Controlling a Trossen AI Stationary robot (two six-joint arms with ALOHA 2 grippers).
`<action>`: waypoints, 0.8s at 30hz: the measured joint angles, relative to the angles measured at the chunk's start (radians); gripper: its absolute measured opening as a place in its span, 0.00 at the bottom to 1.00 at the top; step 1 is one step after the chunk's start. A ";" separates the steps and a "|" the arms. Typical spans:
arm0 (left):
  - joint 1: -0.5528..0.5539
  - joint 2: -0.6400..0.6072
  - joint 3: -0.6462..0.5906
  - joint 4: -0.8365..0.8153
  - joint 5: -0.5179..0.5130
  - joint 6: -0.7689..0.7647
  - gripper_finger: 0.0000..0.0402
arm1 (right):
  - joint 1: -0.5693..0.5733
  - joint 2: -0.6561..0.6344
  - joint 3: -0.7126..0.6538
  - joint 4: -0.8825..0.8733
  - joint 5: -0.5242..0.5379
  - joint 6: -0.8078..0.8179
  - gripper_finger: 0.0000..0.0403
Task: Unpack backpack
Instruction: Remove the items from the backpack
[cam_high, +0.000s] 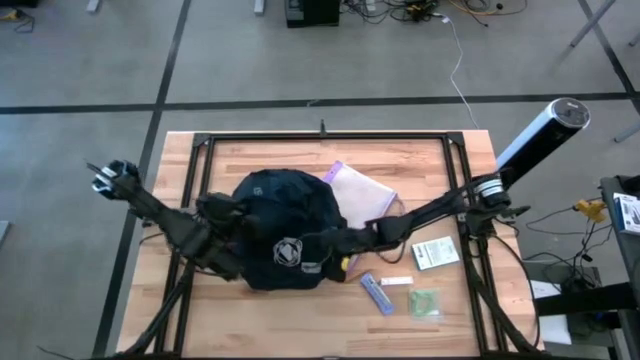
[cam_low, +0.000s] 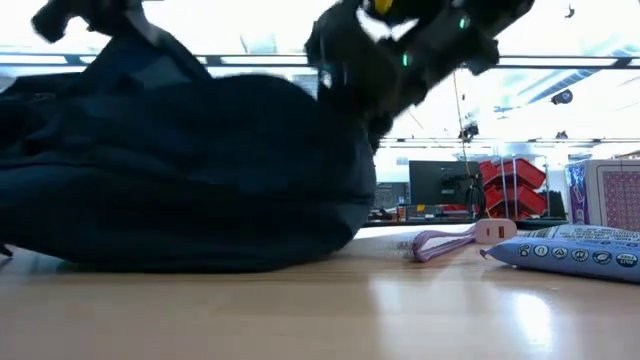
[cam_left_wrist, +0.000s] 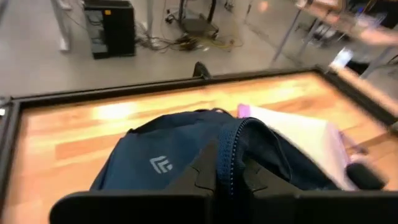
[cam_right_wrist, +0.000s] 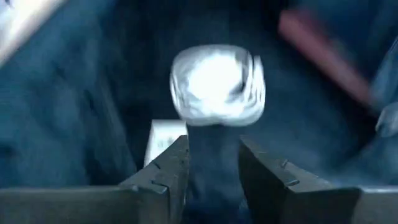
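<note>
The dark navy backpack (cam_high: 275, 215) lies on its side in the middle of the wooden table, its bottom on the boards (cam_low: 180, 180). A coiled white cable and a short white strip (cam_right_wrist: 165, 140) show on its near side. My left gripper (cam_high: 230, 215) stands at the backpack's left side, shut on a ridge of its fabric. My right gripper (cam_high: 308, 252) hovers over the cable side, fingers (cam_right_wrist: 168, 174) apart with the white cable just beyond the gap. My left gripper pinches a raised fold of the backpack along its zipper line (cam_left_wrist: 231, 158) between its two fingers (cam_left_wrist: 202, 177). It comes from the table's left, slanting slightly down. The zipper runs on from the fingers over the top of the backpack, which rests on the table.
A clear pouch with a purple edge (cam_high: 357, 190) lies against the backpack's far right side. A card box (cam_high: 435, 252), a blue packet (cam_high: 378, 292), a small white strip (cam_high: 397, 281) and a green item (cam_high: 424, 303) lie near the right front. A black frame (cam_high: 320, 137) rims the table.
</note>
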 joint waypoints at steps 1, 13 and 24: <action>-0.007 -0.028 -0.036 -0.001 0.001 -0.027 0.00 | 0.007 0.014 0.017 -0.046 -0.001 0.004 0.23; -0.072 -0.255 -0.199 0.261 -0.207 0.164 0.00 | 0.028 -0.002 0.132 -0.153 0.017 -0.112 0.13; -0.072 -0.328 -0.199 1.068 -0.294 1.045 0.00 | -0.146 0.098 0.264 0.032 -0.049 -0.372 0.19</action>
